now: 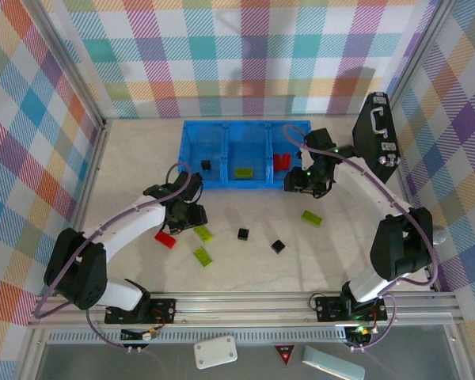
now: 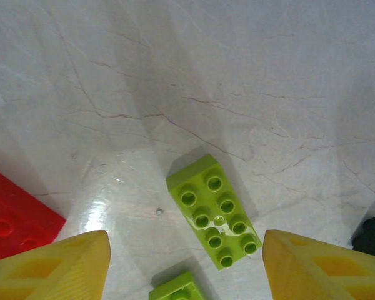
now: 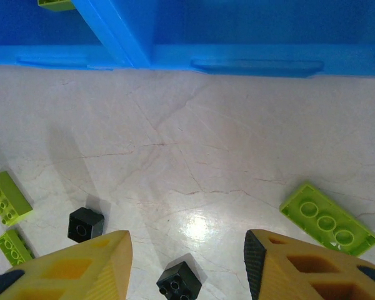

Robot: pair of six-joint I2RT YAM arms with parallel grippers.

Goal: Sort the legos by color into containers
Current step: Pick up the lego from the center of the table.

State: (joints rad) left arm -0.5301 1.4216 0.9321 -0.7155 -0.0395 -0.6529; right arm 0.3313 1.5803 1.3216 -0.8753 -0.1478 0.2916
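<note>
The blue bin (image 1: 245, 127) has three containers: a black lego (image 1: 206, 165) in the left one, a lime one (image 1: 242, 172) in the middle, red ones (image 1: 282, 161) in the right. My left gripper (image 1: 186, 212) hangs open just above the table. A lime lego (image 2: 215, 211) lies flat between its yellow fingers (image 2: 69, 265), touching neither. A red lego (image 2: 15, 219) lies to its left, another lime one (image 2: 178, 287) below. My right gripper (image 3: 186, 250) is open and empty in front of the bin (image 3: 237, 56), with a black lego (image 3: 179, 281) on the table well in front of it.
Loose on the table are a red lego (image 1: 165, 239), two lime ones (image 1: 203, 233) (image 1: 203, 256), two black ones (image 1: 243, 233) (image 1: 278, 246) and a lime one (image 1: 311, 218) on the right. A black case with a handle (image 1: 378, 134) stands at the back right.
</note>
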